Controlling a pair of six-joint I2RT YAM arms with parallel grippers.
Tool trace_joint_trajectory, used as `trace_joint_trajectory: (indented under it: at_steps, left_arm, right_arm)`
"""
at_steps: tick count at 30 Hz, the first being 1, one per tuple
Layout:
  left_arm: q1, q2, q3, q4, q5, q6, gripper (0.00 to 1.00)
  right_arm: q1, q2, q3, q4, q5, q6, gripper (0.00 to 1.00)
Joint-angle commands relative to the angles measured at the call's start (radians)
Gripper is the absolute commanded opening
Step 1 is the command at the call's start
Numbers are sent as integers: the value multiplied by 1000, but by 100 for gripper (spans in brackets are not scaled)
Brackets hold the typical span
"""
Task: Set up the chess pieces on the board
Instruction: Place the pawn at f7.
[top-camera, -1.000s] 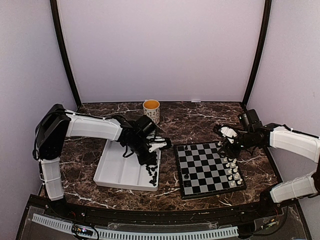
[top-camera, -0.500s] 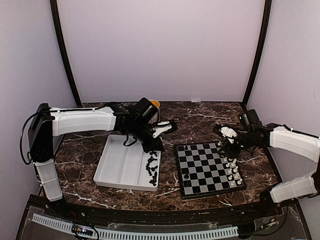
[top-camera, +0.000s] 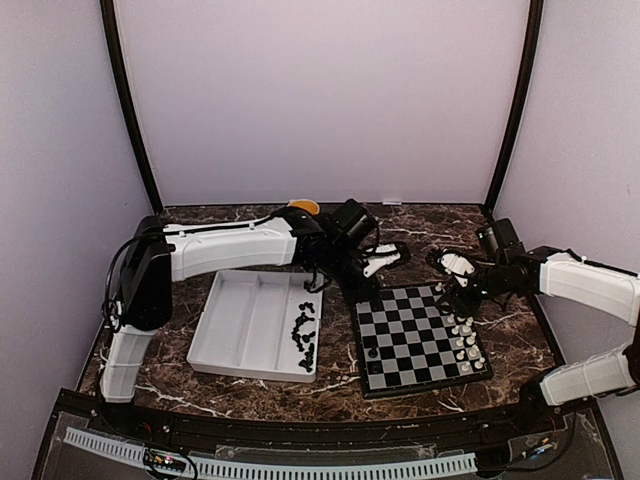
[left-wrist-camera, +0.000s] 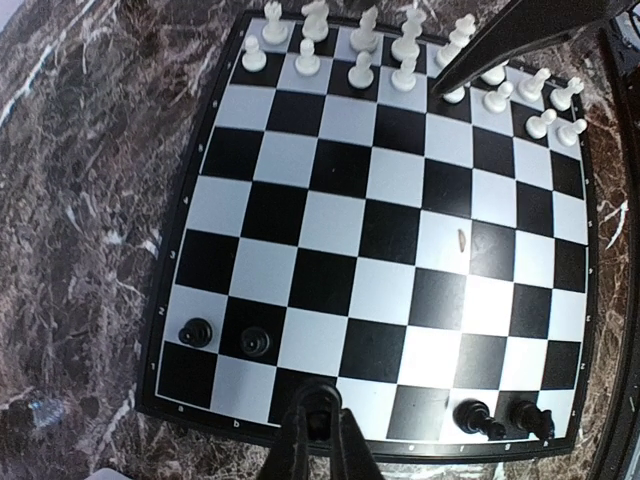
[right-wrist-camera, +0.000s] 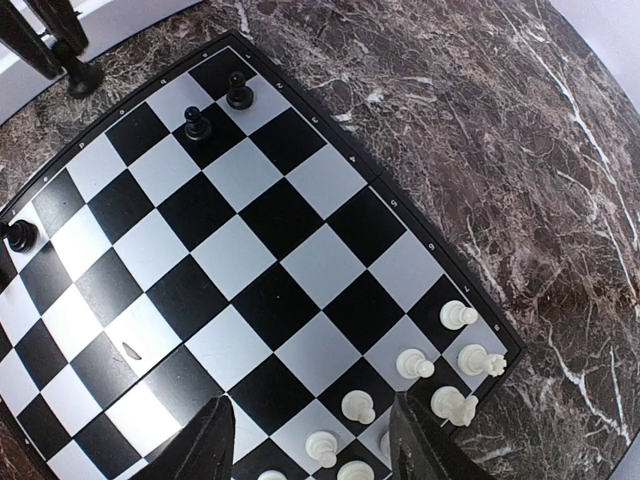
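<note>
Inspector A: The left claw (left-wrist-camera: 318, 432) is closed on 1 black chess piece (left-wrist-camera: 318, 408), held over the near-left edge of the chessboard (top-camera: 418, 337) as the left wrist view shows it. The right claw (right-wrist-camera: 310, 440) stands with its jaws wide apart and nothing between them, above the rows of white pieces (right-wrist-camera: 415, 363).

Inspector B: Board position?

Inspector A: It lies flat on the marble-patterned table (top-camera: 400, 232), just right of the white tray (top-camera: 245, 330). White pieces (top-camera: 462, 335) fill the board's right side in the top view. In the left wrist view 4 black pieces stand on the opposite side: 2 black pawns (left-wrist-camera: 226, 336) near one corner and 2 taller black pieces (left-wrist-camera: 500, 418) near the other.

Inspector B: Remaining stock?

Inspector A: A cluster of black pieces (top-camera: 303, 335) lies along the tray's right compartment. A mug (top-camera: 304, 207) with an orange inside stands at the back of the table, mostly hidden behind the left arm (top-camera: 230, 248).
</note>
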Motion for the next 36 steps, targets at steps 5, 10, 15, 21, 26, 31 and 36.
trace_joint_trajectory:
  at_steps: [5,10,15,21,26,31,36]
  left_arm:
    - [2,67,74,-54,39,-47,5]
    - [-1,113,106,-55,43,-52,5]
    - [-1,152,145,-68,32,-58,5]
    - [-1,187,174,-91,17,-64,5]
    - [-1,204,188,-107,14,-61,5]
    - [-4,218,202,-125,7,-54,5]
    - [-7,225,207,-131,7,-53,6]
  right_arm:
    - [-5,-16,4,13,6,5,55]
    - [-5,-19,2,15,15,4,55]
    - [-6,-18,1,16,14,5,55]
    - [-5,-16,1,14,13,4,55]
    - [-5,-16,1,16,15,5,55]
    - [-6,-16,0,16,16,3,55]
    - [-5,-17,-1,15,15,3,55]
